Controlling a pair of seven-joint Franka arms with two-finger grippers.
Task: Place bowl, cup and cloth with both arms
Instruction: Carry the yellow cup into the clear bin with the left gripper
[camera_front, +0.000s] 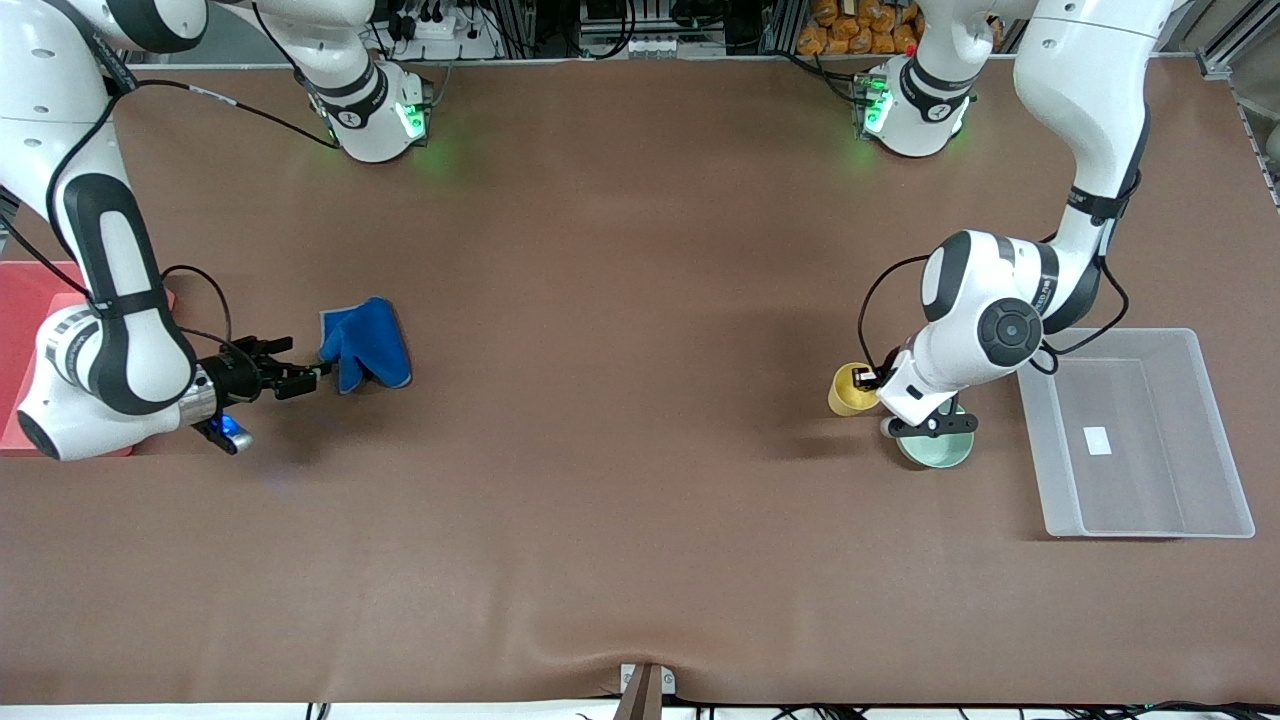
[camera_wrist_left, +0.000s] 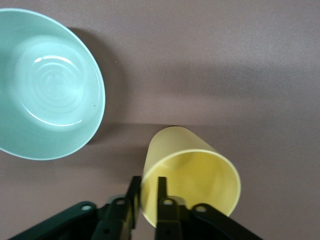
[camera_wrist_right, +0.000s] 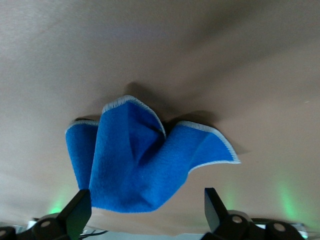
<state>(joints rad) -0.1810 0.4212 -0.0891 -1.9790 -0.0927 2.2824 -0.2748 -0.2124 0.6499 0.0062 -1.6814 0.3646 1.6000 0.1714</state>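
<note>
The left gripper (camera_wrist_left: 147, 200) was pinching the wall of the yellow cup (camera_wrist_left: 190, 177), one finger inside the rim and one outside. The hold was on a thin rim near one edge; in my judgement the cup could pivot or slip on lifting, and might knock the mint-green bowl (camera_front: 936, 446), which stood just beside the cup, nearer the front camera. The clear tray (camera_front: 1214, 436) lay past the bowl, toward the left arm's end.

The right gripper (camera_front: 305, 377) was spread wide, still well above the table and short of the blue cloth (camera_front: 366, 344), nothing between its fingers. A shallow bite could catch only one fold. A red mat (camera_front: 25, 300) lay beside that arm.
</note>
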